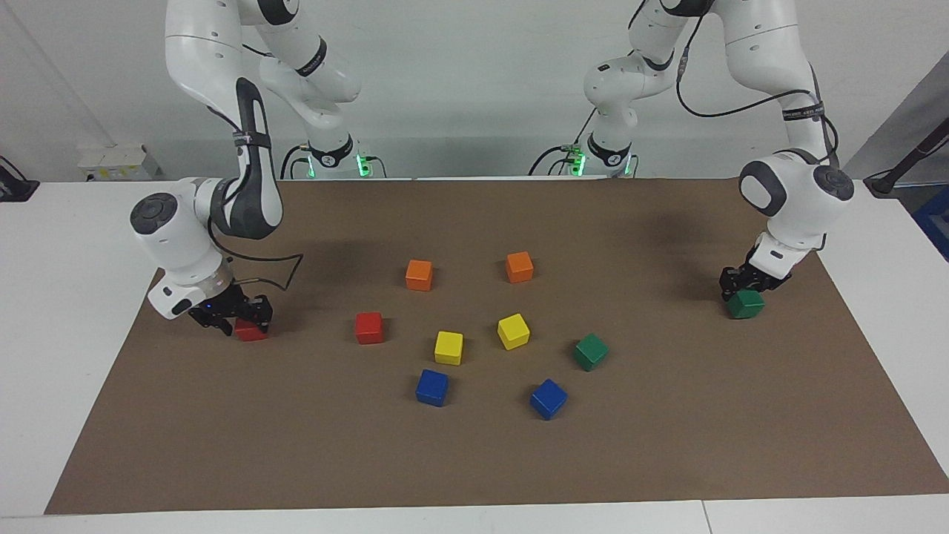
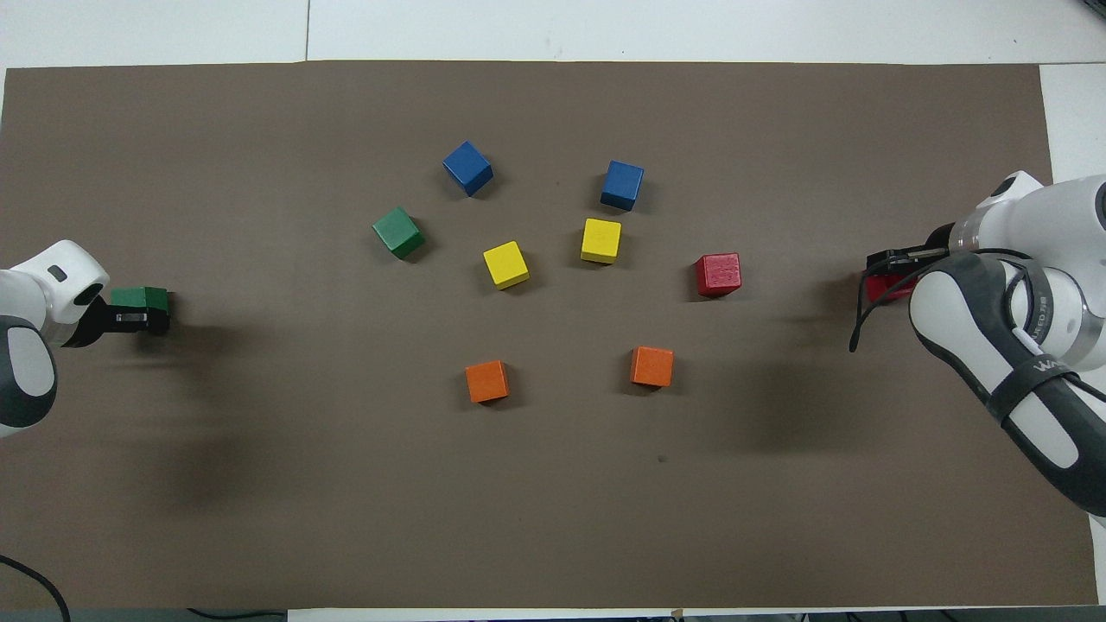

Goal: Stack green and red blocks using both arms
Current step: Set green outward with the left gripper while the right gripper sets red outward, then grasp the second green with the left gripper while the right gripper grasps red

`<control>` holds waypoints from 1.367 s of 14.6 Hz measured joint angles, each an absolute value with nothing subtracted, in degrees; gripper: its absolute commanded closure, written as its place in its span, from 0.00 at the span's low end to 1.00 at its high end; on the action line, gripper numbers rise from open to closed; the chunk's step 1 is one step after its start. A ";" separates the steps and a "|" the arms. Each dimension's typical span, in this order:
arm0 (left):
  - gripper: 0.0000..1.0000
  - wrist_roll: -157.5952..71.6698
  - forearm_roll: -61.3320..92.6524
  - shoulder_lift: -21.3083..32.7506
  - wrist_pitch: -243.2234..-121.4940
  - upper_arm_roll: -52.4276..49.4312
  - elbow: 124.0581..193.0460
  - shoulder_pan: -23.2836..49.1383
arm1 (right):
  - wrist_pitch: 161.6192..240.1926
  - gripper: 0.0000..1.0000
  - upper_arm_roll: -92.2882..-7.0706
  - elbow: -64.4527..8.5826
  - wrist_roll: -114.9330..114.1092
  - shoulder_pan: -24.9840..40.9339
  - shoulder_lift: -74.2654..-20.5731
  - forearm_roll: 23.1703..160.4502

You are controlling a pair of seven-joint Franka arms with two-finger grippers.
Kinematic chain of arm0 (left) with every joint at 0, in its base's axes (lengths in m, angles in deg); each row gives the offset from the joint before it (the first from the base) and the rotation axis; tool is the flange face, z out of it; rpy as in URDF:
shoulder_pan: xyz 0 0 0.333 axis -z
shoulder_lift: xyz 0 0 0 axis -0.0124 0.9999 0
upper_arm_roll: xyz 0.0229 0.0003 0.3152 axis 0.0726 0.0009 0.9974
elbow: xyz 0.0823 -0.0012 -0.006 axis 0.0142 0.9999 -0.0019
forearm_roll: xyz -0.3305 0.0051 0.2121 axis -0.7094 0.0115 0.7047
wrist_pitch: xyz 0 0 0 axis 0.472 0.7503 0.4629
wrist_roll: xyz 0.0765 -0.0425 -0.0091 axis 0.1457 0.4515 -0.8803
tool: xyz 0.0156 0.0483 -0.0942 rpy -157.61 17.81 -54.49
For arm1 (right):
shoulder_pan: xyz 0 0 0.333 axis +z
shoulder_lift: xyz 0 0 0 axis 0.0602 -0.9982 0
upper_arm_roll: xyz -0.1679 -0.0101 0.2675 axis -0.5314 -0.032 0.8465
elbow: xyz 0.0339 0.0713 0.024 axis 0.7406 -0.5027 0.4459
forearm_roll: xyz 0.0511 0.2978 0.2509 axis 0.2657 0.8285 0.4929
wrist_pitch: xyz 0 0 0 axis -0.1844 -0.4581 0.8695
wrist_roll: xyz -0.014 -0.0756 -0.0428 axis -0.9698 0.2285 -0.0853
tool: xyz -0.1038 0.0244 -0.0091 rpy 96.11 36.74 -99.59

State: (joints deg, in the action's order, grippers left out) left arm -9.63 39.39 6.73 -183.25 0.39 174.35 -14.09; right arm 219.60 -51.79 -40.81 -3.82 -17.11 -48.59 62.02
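Where the brown paper-like mat (image 1: pixel 667 445) runs out toward the left arm's end of the white bench (image 1: pixel 44 297), the left hand (image 1: pixel 744 288) is down on a dark green plain cube (image 1: pixel 745 305) that sits on the mat close to its edge. I cannot tell if that hand grips it or has let go. At the right arm's end the right hand (image 1: pixel 236 315) is low at a bright red cube (image 1: pixel 250 333), again near the mat's edge, and its grip I cannot tell either.

Wide bare mat separates both from the middle cluster of the second green cube (image 1: pixel 591 351), second red cube (image 1: pixel 368 327), two orange cubes (image 1: pixel 419 274), two yellow cubes (image 1: pixel 448 347) and two blue cubes (image 1: pixel 432 387). All are matte, sharp-cornered, equal in size and apart from one another.
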 measured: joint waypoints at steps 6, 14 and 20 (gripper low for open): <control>0.00 -9.55 39.39 6.68 -182.10 0.18 172.46 -13.95 | 210.54 0.00 -51.35 -35.24 -3.74 -16.57 -46.79 62.01; 0.00 -35.71 39.29 8.75 -166.60 -0.81 154.59 2.60 | 199.45 0.00 -50.78 -24.32 16.27 -3.00 -44.78 62.07; 0.00 -68.48 39.37 10.20 -167.88 -0.79 153.82 13.14 | 203.46 0.00 -50.75 -26.96 27.14 2.48 -46.08 62.05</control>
